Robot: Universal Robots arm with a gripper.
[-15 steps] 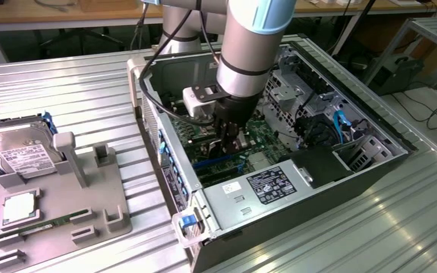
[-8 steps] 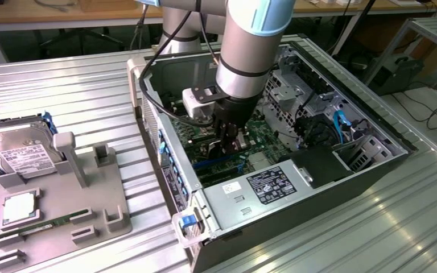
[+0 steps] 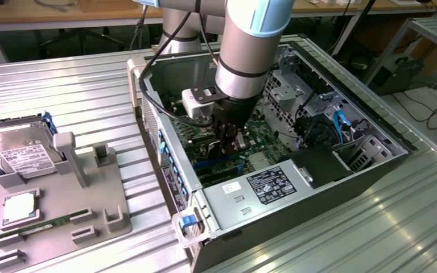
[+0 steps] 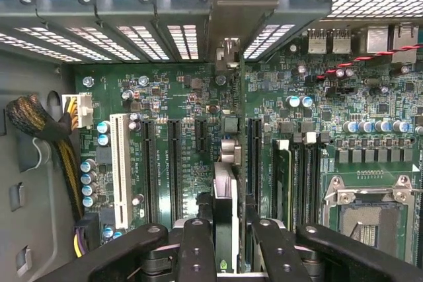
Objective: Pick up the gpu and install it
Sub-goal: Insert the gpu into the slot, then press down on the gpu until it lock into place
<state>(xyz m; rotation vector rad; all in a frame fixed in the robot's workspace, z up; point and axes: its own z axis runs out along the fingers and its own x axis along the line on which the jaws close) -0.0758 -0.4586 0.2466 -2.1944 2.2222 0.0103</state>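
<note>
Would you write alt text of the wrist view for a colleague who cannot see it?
The robot's hand grips the gpu edge-on, above a green motherboard inside an open computer case, with a white slot and a processor socket on either side.

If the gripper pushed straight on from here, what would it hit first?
Likely the motherboard or one of its slots, met by the gpu in the gripper; the remaining gap is hard to judge.
</note>
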